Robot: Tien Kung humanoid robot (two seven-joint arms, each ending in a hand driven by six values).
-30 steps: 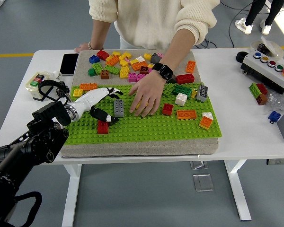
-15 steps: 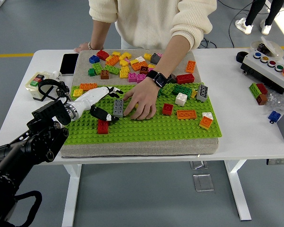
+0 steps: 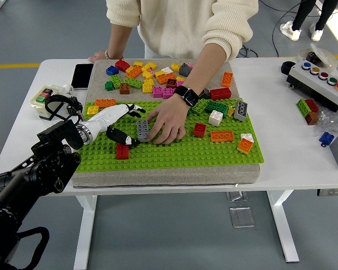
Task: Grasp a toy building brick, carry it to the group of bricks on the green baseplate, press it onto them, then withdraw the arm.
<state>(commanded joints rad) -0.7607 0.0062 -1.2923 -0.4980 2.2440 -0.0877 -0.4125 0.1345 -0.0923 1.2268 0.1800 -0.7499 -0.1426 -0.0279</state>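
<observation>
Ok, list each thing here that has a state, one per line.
left hand: fingers spread, holding nothing, beside the grey brick
grey brick: on the green baseplate, touched by the person's hand
red brick: seated on baseplate, untouched
phone: screen dark

Green baseplate (image 3: 174,151) on a grey pad atop the white bench (image 3: 293,152). Over its left part, left robot hand (image 3: 119,121), white, fingers loosely spread, holding nothing. Just right of the fingertips, an upright grey brick (image 3: 142,130), touched by a person's hand (image 3: 168,122) reaching from the far side, watch (image 3: 187,94) on the wrist. Near the baseplate's left front, a red brick (image 3: 122,151). Along its far edge, a heap of loose coloured bricks (image 3: 152,76). Right of the baseplate, a button box (image 3: 320,84).
</observation>
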